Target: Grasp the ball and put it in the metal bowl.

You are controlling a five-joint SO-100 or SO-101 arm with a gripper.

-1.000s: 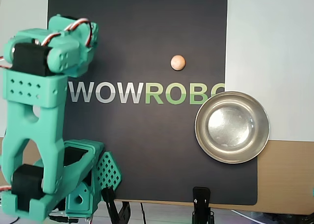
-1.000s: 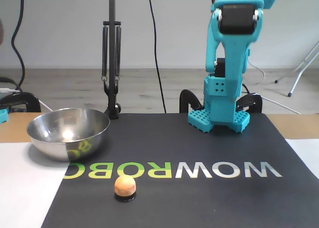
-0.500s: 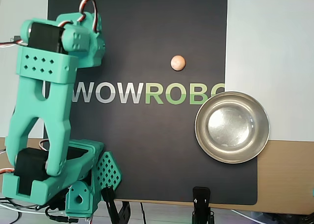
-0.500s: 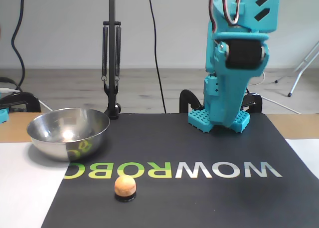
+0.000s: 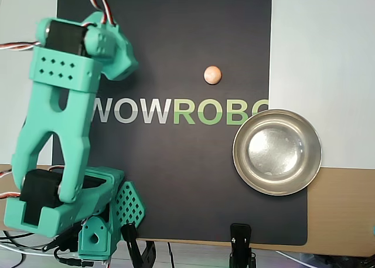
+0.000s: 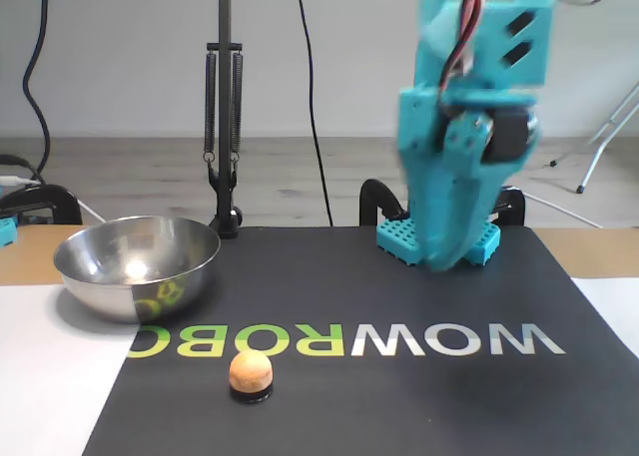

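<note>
1. The ball (image 5: 212, 75) lies alone on the black mat (image 5: 176, 174), beyond the lettering in the overhead view and in front of it in the fixed view (image 6: 250, 372). A thin dark band shows under it in the fixed view; whether that is shadow or a small base is hard to tell. The overhead view shows no such band.

2. The metal bowl (image 5: 277, 152) is empty and sits at the mat's edge, partly on the mat and partly on the white sheet (image 5: 322, 74). In the overhead view it hides the end of the printed lettering (image 5: 176, 111). In the fixed view the bowl (image 6: 137, 266) stands to the left of the ball and further back, well apart from it, and its wall mirrors the green letters.

3. The arm (image 5: 64, 121) rises over the mat's left side in the overhead view, far from ball and bowl. Its base and lower links are in view near the lower left corner.

4. In the fixed view the arm (image 6: 469, 127) is blurred, and its top runs out of the picture.

5. The gripper's fingertips cannot be made out in either view, so I cannot tell whether the jaws are apart or together. Nothing can be seen held.

6. Both views show part of the black stand (image 6: 224, 107) behind the bowl.
</note>
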